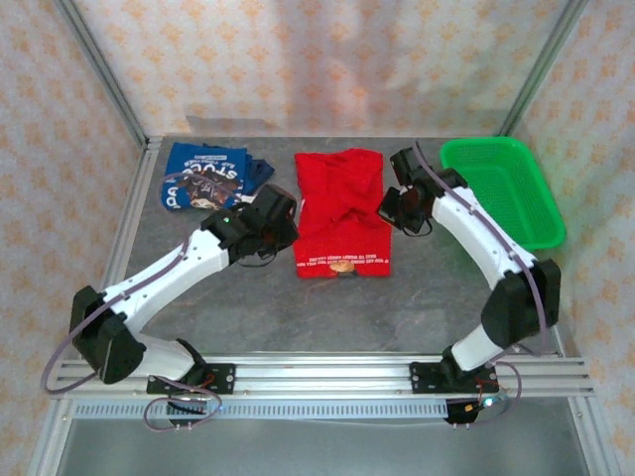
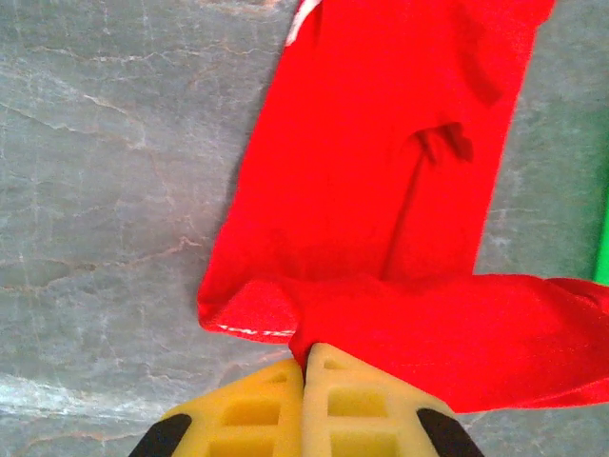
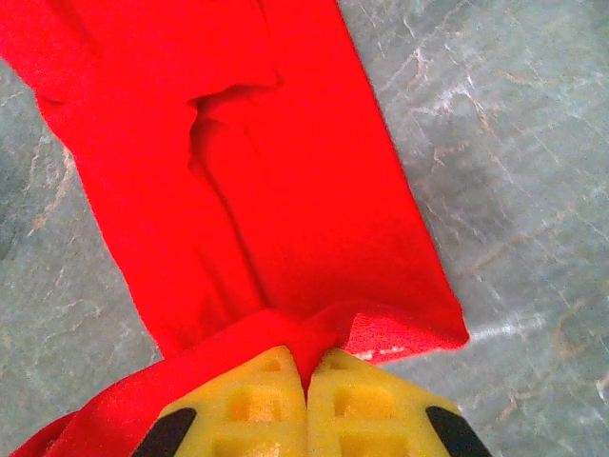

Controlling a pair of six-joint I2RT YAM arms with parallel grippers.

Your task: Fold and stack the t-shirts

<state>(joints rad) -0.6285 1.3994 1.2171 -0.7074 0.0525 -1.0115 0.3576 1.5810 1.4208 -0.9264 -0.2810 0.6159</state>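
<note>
- A grey tabletop [image 1: 347,307] is seen from above, with 2 t-shirts on it and a green mesh basket [image 1: 501,188] at the far right.
- The red t-shirt [image 1: 342,198] lies flat in the middle of the tabletop, partly folded. Its hem with white lettering faces the near side, and the cloth is crossed over itself at the far end.
- The blue t-shirt [image 1: 203,177] lies at the far left as a loose bundle with white lettering showing, apart from the red one.
- The left gripper [image 2: 306,367] sits at the red t-shirt's left edge. Its yellow fingers are pressed together, pinching a fold of red cloth, and a band of cloth runs off to the right from the pinch.
- The right gripper [image 3: 306,367] sits at the right edge, likewise pressed together on a fold of red cloth.
- Handling, as a judgement: the red t-shirt looks light, thin and limp. It wrinkles, holds no shape and would sag between 2 grip points. It is not fragile.
- Best hold, as a judgement: pinch edges or corners, 1 on each side at matching height, catching all layers so the fold travels evenly.
</note>
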